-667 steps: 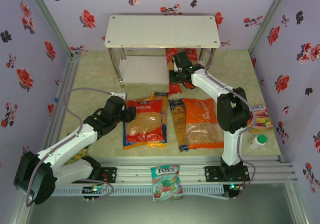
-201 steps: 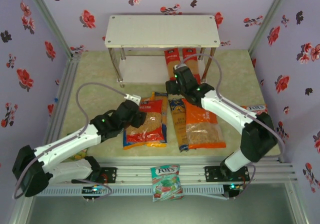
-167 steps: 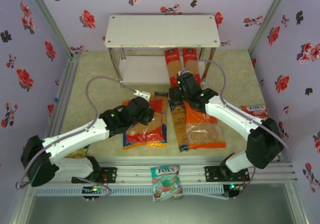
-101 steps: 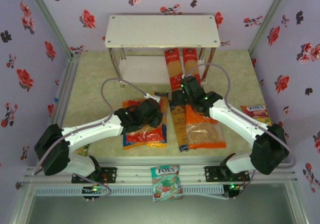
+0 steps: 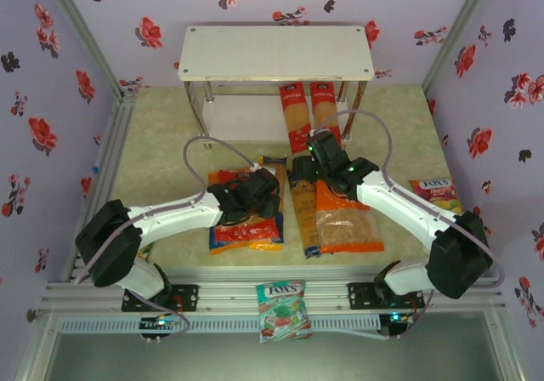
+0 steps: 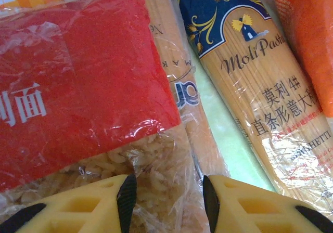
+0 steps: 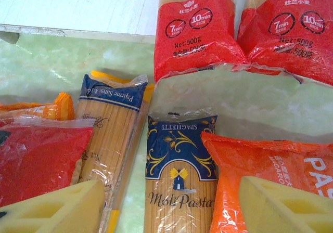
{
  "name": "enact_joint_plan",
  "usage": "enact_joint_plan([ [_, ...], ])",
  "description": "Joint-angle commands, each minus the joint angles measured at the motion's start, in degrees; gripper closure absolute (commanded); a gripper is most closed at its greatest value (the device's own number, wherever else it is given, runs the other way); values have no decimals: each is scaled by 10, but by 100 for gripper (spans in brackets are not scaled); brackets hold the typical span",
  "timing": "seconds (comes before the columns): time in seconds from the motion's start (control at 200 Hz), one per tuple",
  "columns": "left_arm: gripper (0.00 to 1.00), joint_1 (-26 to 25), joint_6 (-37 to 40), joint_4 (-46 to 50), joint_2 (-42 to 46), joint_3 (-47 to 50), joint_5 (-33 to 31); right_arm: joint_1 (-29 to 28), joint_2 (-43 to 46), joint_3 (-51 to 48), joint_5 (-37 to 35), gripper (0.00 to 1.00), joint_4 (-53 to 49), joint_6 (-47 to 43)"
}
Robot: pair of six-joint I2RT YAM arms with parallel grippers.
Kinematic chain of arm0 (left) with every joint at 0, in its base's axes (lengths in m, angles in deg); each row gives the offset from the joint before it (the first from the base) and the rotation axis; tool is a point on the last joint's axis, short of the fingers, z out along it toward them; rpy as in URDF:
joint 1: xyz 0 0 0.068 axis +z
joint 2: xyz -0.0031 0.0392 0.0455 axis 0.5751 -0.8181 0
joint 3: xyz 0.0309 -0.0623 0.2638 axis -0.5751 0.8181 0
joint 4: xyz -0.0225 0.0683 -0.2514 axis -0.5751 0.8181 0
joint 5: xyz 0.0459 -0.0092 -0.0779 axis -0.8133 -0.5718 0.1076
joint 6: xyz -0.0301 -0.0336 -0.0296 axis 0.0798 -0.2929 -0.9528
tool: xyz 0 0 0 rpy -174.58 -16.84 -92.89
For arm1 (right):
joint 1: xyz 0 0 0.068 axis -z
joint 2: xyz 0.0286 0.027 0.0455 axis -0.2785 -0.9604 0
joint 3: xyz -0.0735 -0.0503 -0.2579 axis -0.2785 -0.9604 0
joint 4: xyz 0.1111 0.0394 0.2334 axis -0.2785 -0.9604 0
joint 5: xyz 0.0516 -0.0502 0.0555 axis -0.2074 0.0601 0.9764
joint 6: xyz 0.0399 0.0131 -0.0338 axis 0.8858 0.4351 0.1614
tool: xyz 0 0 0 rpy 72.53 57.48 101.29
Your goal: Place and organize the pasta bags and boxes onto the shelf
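The shelf (image 5: 276, 54) stands at the back. Two red spaghetti packs (image 5: 293, 117) (image 7: 195, 30) lie side by side with their far ends on its lower board. The red bag (image 5: 242, 224) (image 6: 78, 82) lies left of centre, and my left gripper (image 5: 265, 192) (image 6: 169, 202) is closing over the crumpled clear plastic at its right edge. My right gripper (image 5: 299, 173) (image 7: 171, 207) hovers open above the dark blue spaghetti pack (image 5: 303, 215) (image 7: 179, 191). One finger is over a blue-topped, yellow-edged pack (image 7: 112, 124), the other over the orange bag (image 5: 344, 215) (image 7: 281, 165).
A FOX'S candy bag (image 5: 280, 309) lies on the front rails, another (image 5: 433, 190) at the right by my right arm. Flowered walls close in both sides and the back. The shelf's metal legs (image 5: 204, 109) stand at its corners.
My left gripper has travelled right across the red bag to its right edge and narrowed its jaws there. The right gripper has come slightly forward over the dark blue pack.
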Motion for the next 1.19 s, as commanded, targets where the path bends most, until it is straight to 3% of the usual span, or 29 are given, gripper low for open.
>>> enact_joint_plan([
  [0.0,58,18,-16,18,-11,29,5,-3,14,-8,3,31,-6,6],
  [0.355,59,60,-22,18,3,99,8,-2,12,-4,8,30,-3,5],
  [1.19,60,67,-58,68,69,174,47,-3,8,-1,13,30,1,10],
])
